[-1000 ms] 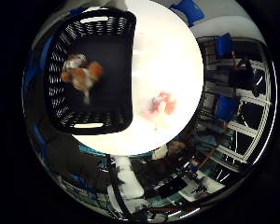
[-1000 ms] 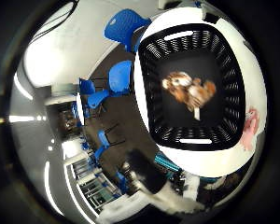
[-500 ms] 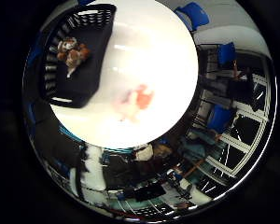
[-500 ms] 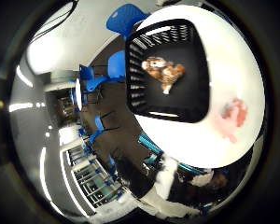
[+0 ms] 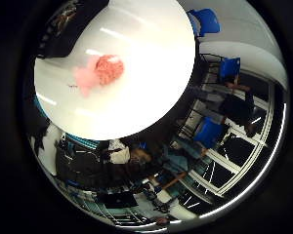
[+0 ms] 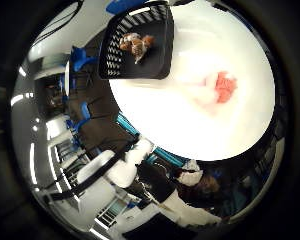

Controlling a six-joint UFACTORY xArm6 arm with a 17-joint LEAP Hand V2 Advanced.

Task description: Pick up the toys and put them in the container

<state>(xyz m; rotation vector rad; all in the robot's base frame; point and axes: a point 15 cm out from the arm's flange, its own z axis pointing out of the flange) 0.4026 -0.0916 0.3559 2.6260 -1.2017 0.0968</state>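
A pink and red soft toy point(image 6: 217, 89) lies on the round white table point(image 6: 200, 130), apart from the container. The container is a black slotted basket point(image 6: 160, 55) standing at the table's edge. Inside it lies a brown and white plush toy point(image 6: 135, 44). The pink toy point(image 5: 100, 73) also shows in the little finger side view, with a corner of the black basket point(image 5: 68, 24) beside it. No part of my hand shows in either view.
Blue chairs point(image 5: 210, 131) stand around the table, with more blue chairs point(image 6: 80, 52) behind the basket. Large windows point(image 5: 244, 161) line one side of the room. A white machine body point(image 6: 105, 172) stands below the table edge.
The whole picture has shifted: the camera moved away from the basket and over the table toward the pink toy, which now looks larger. The plush stays in the basket.
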